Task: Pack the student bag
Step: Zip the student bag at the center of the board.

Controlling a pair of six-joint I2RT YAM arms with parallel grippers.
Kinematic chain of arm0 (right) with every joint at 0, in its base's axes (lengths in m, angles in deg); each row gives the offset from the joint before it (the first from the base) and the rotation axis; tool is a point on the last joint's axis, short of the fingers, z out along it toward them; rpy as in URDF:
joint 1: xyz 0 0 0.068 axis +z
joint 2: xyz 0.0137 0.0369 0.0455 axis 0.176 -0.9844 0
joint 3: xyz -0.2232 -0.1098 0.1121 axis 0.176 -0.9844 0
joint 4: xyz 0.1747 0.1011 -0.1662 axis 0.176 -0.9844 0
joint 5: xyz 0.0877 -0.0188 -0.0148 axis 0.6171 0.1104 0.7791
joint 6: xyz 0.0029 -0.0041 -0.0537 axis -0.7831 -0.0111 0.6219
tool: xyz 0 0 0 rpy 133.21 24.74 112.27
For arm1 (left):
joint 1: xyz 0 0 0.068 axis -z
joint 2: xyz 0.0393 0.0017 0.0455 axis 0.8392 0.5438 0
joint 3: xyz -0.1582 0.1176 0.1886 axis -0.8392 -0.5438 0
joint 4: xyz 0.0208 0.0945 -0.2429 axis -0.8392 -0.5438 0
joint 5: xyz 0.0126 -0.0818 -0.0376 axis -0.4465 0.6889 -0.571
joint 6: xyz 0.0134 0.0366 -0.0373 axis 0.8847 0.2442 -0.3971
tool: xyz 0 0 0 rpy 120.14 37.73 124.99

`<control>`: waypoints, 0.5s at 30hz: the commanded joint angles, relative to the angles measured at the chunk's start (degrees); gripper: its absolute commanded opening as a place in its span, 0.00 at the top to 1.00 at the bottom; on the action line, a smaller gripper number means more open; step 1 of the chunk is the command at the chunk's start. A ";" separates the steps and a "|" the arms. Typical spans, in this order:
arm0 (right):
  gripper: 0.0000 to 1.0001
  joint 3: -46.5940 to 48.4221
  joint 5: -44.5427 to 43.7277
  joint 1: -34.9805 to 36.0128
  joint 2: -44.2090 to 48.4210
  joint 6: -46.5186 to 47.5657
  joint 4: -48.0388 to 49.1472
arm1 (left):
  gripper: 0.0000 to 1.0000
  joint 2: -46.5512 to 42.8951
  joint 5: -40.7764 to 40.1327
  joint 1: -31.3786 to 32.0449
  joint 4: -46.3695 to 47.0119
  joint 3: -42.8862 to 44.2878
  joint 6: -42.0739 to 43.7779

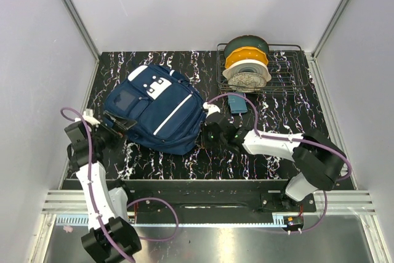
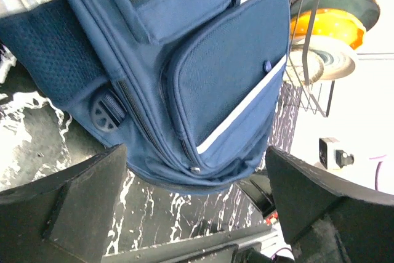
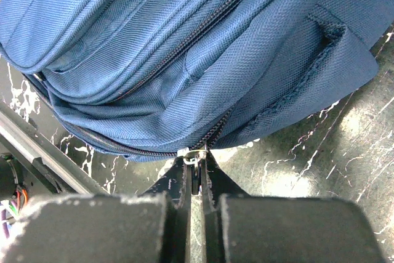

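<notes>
The black, white-veined worktop (image 1: 289, 121) carries the large navy blue fabric backpack with white stripe trim (image 1: 157, 108). The backpack lies flat, left of centre in the overhead view. In the upper right stands a dark wire rack (image 1: 289, 78) that holds green, orange and pale plates and bowls. A small teal object (image 1: 237, 103) lies in front of the rack, apart from the backpack.

The left end effector (image 1: 120, 122) is at the left side of the backpack. Its jaws are wide apart and hold nothing. The right end effector (image 3: 196, 170) is at the right lower edge of the backpack, and its jaws are pressed together on the small metal zipper pull (image 3: 194, 154).

I judge that the step in hand is working the zipper. I cannot tell whether this compartment is open or closed. The next move seems to call for a steady pull along the line of the zipper. The free left end effector may need to hold the fabric so that the backpack does not slide.
</notes>
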 commanded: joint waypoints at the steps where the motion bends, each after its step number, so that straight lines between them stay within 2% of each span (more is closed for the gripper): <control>1: 1.00 2.46 0.62 0.16 -0.61 -0.30 1.74 | 0.01 -6.31 0.16 3.79 1.08 -3.07 -6.03; 5: 1.00 4.21 0.62 0.07 -1.23 0.40 1.30 | 0.01 -11.79 -5.82 15.46 0.64 -7.45 -14.55; 8: 1.00 5.09 0.18 0.07 -1.67 0.31 0.77 | 0.01 -12.67 -9.16 21.10 0.64 -8.87 -17.02; 15: 1.00 5.45 0.53 0.16 -2.46 -1.09 1.47 | 0.01 -13.20 -16.80 29.64 -0.50 -6.33 -20.89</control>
